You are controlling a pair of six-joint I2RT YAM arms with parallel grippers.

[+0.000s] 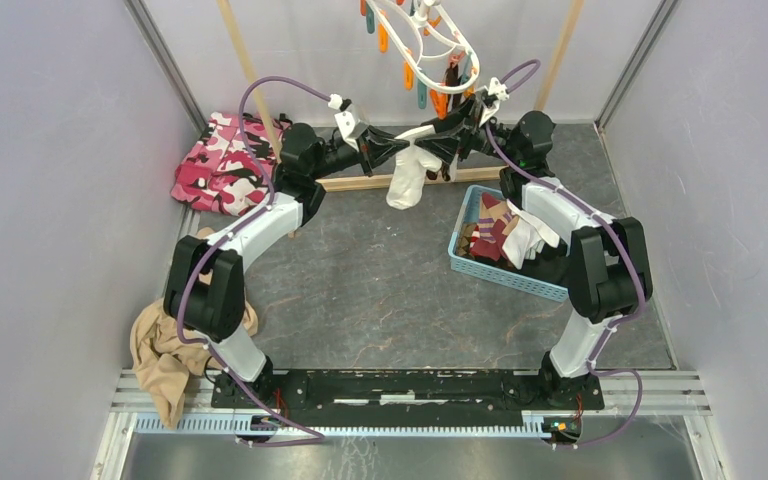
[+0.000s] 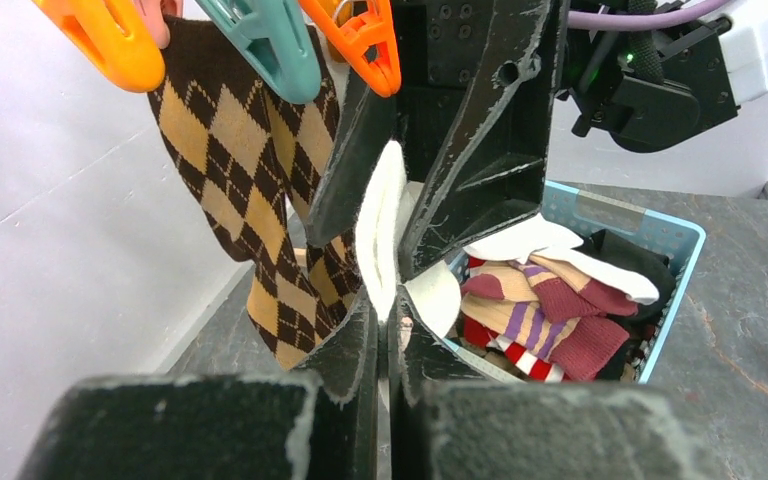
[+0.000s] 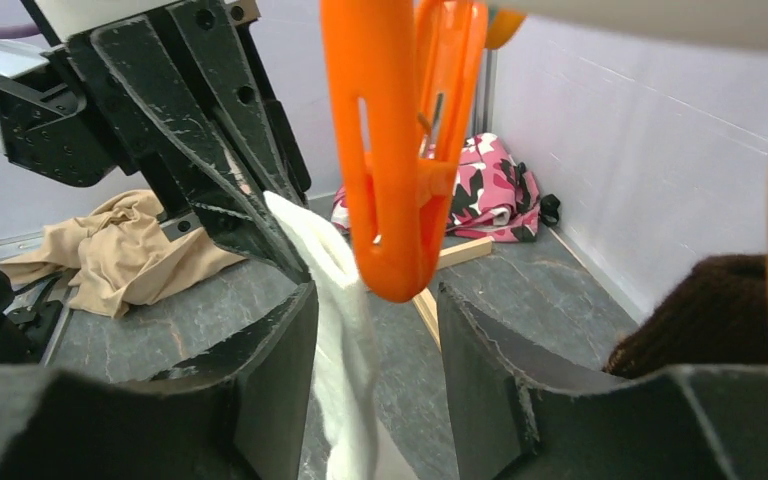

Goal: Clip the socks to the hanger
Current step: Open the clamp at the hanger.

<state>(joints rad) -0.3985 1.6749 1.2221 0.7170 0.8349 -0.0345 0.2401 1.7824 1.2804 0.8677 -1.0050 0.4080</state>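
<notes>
The left gripper is clenched on a white sock; its two fingers are pressed together with the cloth pinched between them. The sock is held up in the air above the far middle of the worktop, just under the hanger, and its loose end hangs down in front of the wooden rack frame.

The right gripper meets it from the other side. Its jaws stand apart around the upper edge of the same sock. The cloth lies against one finger and a gap shows to the other finger, so this gripper is released and does not grasp anything. An orange clothespin of the hanger dangles just above this gap, beside the sock edge.

A brown and tan argyle sock hangs already from the hanger, next to a teal clothespin.

More socks, maroon, tan and white, lie in a blue basket at the right side of the worktop. A pink camouflage cloth lies at the far left corner, and a tan garment at the near left edge.
</notes>
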